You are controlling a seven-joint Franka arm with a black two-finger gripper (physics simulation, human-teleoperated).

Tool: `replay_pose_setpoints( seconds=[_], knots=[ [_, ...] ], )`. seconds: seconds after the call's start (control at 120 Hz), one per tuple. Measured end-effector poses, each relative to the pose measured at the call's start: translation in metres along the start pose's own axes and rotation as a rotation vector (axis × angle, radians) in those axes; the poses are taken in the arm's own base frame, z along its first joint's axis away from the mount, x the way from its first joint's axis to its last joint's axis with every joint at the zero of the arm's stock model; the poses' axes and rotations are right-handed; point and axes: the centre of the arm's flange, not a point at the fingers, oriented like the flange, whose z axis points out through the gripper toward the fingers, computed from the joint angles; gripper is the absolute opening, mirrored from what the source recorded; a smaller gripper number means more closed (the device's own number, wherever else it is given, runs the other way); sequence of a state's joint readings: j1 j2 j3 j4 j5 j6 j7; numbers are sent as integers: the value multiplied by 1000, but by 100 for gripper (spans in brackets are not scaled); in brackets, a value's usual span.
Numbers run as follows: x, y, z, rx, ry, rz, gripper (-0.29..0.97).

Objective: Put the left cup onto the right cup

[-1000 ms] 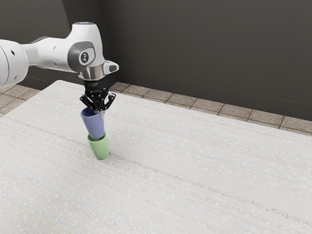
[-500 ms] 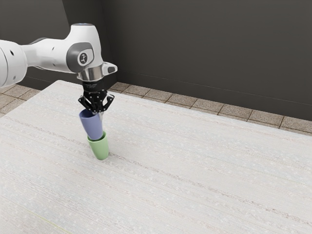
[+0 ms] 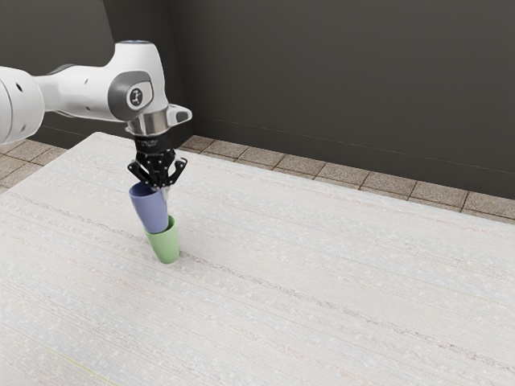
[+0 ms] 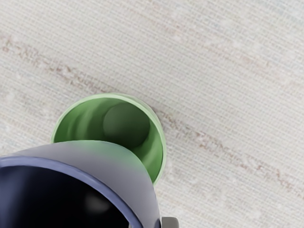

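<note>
Blue cup (image 3: 150,207) tilted, base at green cup (image 3: 165,241) mouth on bench (image 3: 322,273); gripper (image 3: 160,183) clamped on its rim. Wrist view adds green cup's inner floor.

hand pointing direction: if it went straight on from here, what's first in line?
Likely the green cup: the hand points down, and the tilted blue cup it grips appears to dip into that cup's mouth. Remaining depth is hard to judge.
</note>
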State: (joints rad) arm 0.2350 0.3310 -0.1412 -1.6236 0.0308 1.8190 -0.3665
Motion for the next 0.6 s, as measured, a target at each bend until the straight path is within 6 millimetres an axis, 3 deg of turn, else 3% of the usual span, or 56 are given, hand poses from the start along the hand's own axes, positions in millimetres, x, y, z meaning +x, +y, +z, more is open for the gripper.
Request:
replay_pose_setpoints(
  seconds=[0.6],
  knots=[
    [5, 0, 4, 7, 16, 5, -11]
  ],
)
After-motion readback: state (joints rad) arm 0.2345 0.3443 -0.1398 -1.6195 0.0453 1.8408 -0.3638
